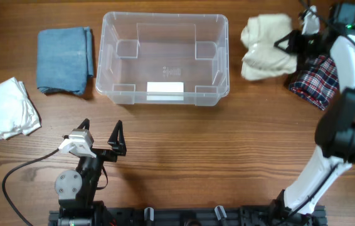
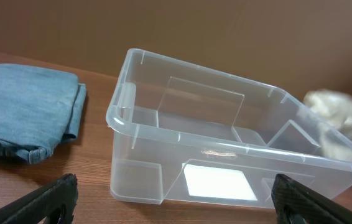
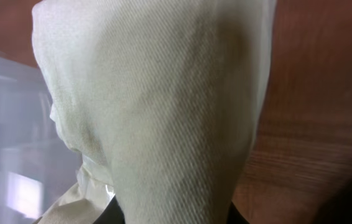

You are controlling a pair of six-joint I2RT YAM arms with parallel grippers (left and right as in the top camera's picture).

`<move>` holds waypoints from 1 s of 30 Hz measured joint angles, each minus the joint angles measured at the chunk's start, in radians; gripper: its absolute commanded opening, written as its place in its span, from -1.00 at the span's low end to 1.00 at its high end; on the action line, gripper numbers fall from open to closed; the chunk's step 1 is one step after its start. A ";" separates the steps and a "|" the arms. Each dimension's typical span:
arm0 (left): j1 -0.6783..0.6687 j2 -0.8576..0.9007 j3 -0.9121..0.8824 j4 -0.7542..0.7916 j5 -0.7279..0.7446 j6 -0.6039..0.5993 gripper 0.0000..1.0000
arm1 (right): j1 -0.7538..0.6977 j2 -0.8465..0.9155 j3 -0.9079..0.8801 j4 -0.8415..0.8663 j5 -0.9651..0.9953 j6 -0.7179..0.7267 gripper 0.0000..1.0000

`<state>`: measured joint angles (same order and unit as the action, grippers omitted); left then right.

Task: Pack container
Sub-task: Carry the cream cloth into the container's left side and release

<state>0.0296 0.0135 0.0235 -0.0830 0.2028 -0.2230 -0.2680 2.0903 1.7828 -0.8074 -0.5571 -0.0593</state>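
The clear plastic container (image 1: 164,58) stands at the table's back centre, white label on its near side, nothing in it; it also shows in the left wrist view (image 2: 226,155). My right gripper (image 1: 290,43) is shut on a cream cloth (image 1: 266,45) and holds it lifted just right of the container. The cloth fills the middle of the right wrist view (image 3: 157,106), with the fingertips showing at the bottom edge. My left gripper (image 1: 101,139) is open and empty near the front edge, in front of the container, its fingertips in the left wrist view (image 2: 176,199).
A folded blue denim cloth (image 1: 64,59) lies left of the container. A folded white cloth with a green tag (image 1: 7,110) lies at the far left. A red plaid cloth (image 1: 315,80) lies at the right, under my right arm.
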 measured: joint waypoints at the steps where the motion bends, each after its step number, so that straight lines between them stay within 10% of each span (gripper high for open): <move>1: 0.000 0.000 0.000 0.000 0.000 0.000 0.99 | 0.005 -0.071 0.000 0.003 0.002 0.016 -0.91; 7: 0.000 0.000 0.000 0.000 0.000 0.000 1.00 | 0.159 -0.417 0.002 0.108 -0.002 0.296 -0.91; 16: 0.000 0.000 0.000 0.000 0.000 0.000 1.00 | 0.764 -0.264 0.002 0.333 0.288 0.790 -0.91; 30: 0.000 0.000 0.000 0.000 0.000 0.000 0.99 | 0.887 0.061 -0.002 0.539 0.447 0.763 -0.91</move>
<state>0.0296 0.0135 0.0235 -0.0830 0.2028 -0.2230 0.6193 2.1513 1.7809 -0.2687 -0.1101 0.7040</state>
